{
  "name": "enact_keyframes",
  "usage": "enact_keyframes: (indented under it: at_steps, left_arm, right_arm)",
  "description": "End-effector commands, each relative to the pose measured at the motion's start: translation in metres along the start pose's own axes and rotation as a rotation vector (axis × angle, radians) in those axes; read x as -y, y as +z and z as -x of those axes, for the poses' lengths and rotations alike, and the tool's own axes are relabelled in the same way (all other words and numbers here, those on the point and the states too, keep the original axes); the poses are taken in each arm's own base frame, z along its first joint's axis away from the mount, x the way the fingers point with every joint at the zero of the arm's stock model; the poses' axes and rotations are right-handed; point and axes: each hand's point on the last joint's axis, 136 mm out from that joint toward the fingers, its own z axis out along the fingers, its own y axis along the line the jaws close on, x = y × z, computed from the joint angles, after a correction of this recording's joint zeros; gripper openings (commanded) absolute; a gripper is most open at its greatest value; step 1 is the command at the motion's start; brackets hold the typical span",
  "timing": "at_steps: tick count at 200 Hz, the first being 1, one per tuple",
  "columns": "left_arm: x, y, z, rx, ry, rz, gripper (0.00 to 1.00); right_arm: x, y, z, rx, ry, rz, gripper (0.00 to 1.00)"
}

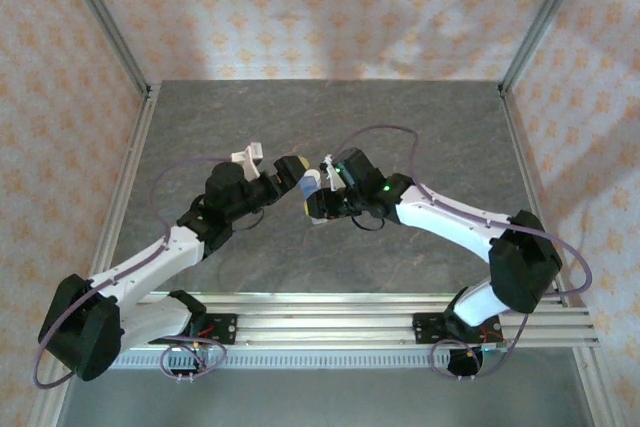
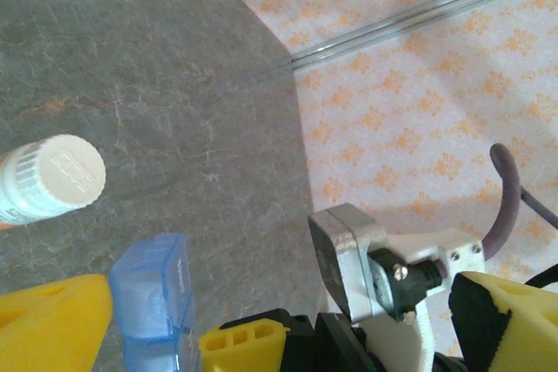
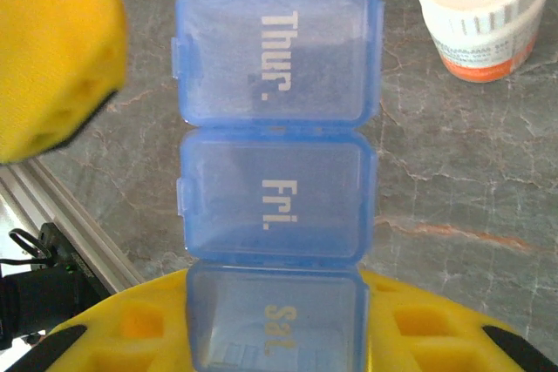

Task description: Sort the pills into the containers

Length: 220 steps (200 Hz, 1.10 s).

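Left gripper (image 1: 290, 173): fingers spread apart on either side of the free end of the pill box (image 3: 275, 172), one yellow pad beside the "Thur." lid, no firm contact evident.

Pill box: above the table (image 3: 453, 180), between the two arms, the visible lids shut.

Right gripper (image 1: 322, 193): clamped on the "Sat." end only.

Bottle (image 3: 479, 15): capped, just beyond the box.

Risk: with one end held, a push on a lid would likely lever the box and twist it out of the grip. The bottle is close enough to be knocked.
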Motion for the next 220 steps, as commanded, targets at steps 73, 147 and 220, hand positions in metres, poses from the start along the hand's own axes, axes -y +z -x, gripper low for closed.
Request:
enact_keyframes:
  at_steps: [73, 147, 220]
  left_arm:
    - [0.014, 0.008, -0.01, -0.018, -0.001, -0.056, 1.0]
    - [0.021, 0.011, -0.011, -0.015, 0.0, -0.071, 1.0]
    - [0.033, 0.012, -0.01, -0.013, 0.013, -0.09, 1.0]
  right_arm:
    - [-0.013, -0.003, 0.019, 0.06, 0.008, 0.035, 0.3]
    - [-0.01, -0.001, 0.016, 0.055, 0.013, 0.03, 0.29]
    - [-0.005, 0.004, 0.013, 0.044, 0.017, 0.017, 0.28]
